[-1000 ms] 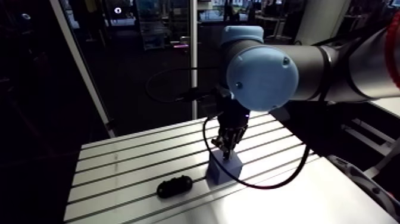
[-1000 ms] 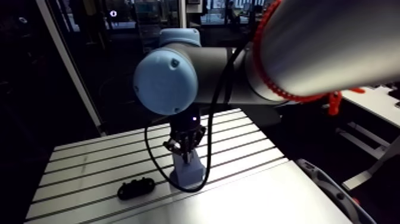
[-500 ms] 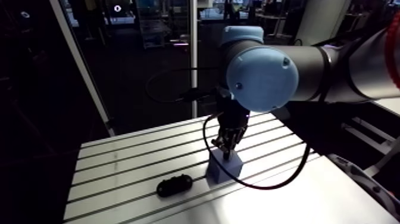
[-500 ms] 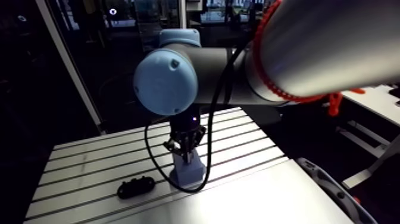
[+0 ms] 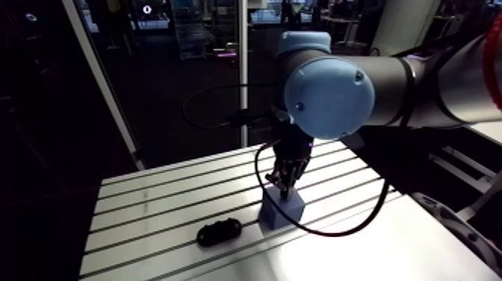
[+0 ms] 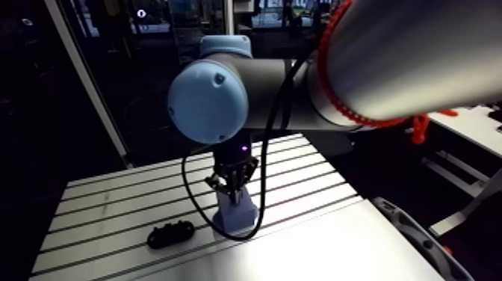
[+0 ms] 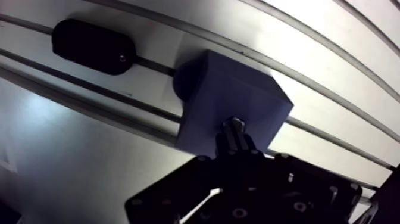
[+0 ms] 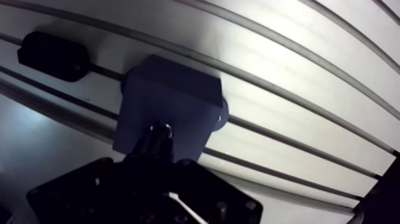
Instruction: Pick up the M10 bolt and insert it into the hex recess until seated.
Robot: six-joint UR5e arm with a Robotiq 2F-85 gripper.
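The hex recess cannot be seen: the dark two-finger gripper (image 7: 235, 142) stands over the top face of the blue-grey square plastic block (image 7: 214, 89) and covers it. Of the small grey metal M10 bolt (image 7: 233, 126) only a rounded, gleaming end shows, at the fingertips against the block's top face; how deep it sits cannot be told. The fingers are drawn close together, clamped on the bolt. In the arm view the wrist hangs below the light-blue joint cap (image 5: 329, 97), with the gripper pointing straight down onto the block. The block stands on the slotted aluminium table (image 7: 333, 83). A black oblong rounded object (image 7: 92, 46) lies near it, not touching, on a slot that runs up to the block; what it is cannot be made out.
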